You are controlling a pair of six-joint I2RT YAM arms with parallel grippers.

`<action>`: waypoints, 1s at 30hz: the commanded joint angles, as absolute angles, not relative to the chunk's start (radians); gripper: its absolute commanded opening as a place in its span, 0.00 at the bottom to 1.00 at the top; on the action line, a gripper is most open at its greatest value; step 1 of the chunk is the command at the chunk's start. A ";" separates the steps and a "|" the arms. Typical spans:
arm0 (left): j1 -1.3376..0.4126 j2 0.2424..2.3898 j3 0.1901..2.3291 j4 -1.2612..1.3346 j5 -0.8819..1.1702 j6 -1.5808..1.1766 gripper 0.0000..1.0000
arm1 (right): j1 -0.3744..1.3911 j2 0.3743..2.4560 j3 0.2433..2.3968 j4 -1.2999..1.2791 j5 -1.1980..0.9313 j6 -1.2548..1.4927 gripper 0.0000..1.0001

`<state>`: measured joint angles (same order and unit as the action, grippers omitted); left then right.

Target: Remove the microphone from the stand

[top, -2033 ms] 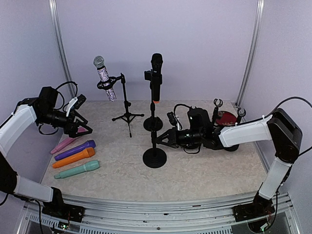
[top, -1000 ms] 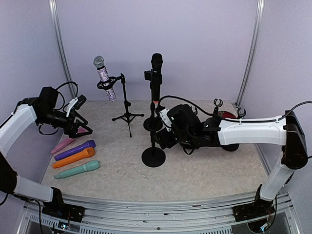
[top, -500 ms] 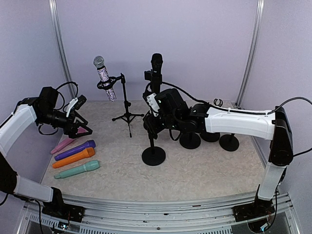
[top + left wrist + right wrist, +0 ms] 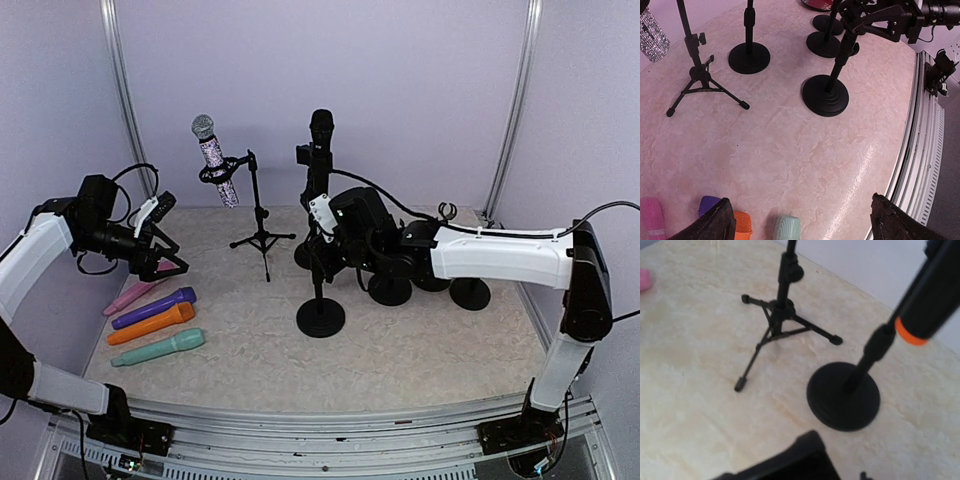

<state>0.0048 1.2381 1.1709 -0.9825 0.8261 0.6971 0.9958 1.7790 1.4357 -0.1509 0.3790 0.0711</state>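
Left end effector (image 4: 802,220) is spread wide above the worktop (image 4: 790,150). Right end effector (image 4: 852,25) is seen opening around the pole of the round-base stand (image 4: 826,95) in the left wrist and top external views. Black microphone (image 4: 932,295), upper right, is shown close only in the right wrist view.

black orange-banded microphone (image 4: 321,132), glittery silver microphone (image 4: 213,160), beige marbled table (image 4: 430,340)

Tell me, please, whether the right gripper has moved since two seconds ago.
Yes: the right gripper has climbed the front stand's pole, away from its round base.

The right hand (image 4: 323,250) hides its own fingertips, and the black microphone (image 4: 935,290) is blurred and cropped.
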 commanded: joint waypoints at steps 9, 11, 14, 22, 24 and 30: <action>-0.003 1.222 1.204 -1.010 0.833 0.717 0.91 | 0.984 1.537 1.268 -0.084 0.357 0.048 0.90; -0.003 1.218 1.203 -1.010 0.833 0.718 0.91 | 0.984 1.531 1.268 -0.083 0.351 0.059 0.93; -0.003 1.216 1.205 -1.011 0.835 0.719 0.91 | 0.984 1.572 1.280 -0.082 0.315 0.063 0.99; -0.001 1.205 1.215 -1.028 0.820 0.728 0.92 | 0.983 1.780 1.400 -0.130 0.347 0.045 0.96; -0.002 1.200 1.215 -1.029 0.816 0.730 0.92 | 0.982 1.812 1.421 -0.122 0.359 0.035 0.92; -0.001 1.203 1.227 -1.032 0.812 0.732 0.93 | 0.970 1.851 1.413 -0.071 0.401 0.001 0.58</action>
<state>0.0032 1.2137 1.1893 -1.0187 0.8173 0.7128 0.9871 1.8469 1.3952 -0.1188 0.3641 0.0238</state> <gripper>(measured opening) 0.926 0.678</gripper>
